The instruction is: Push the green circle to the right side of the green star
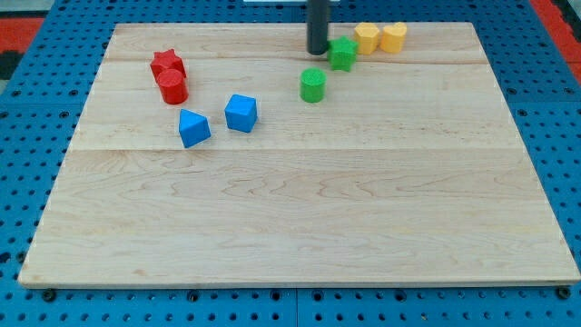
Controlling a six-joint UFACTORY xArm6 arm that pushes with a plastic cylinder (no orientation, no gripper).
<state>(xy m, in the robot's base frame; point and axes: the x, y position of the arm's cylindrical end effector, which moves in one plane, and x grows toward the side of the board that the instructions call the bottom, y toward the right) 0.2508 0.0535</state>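
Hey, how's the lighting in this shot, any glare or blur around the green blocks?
Camera view: lighting is soft and even, with no glare on the wooden board; the green circle and green star are sharp, throwing only faint shadows; my tip is in focus just left of the star; the rod is cropped at the view's top.

This looks like a robot test lab. A big wooden board (pixel 300 209) lies on a blue table full of little holes (pixel 36 118). Small toy blocks (pixel 241 113) sit just below and beside my tip (pixel 317 51), like a game.
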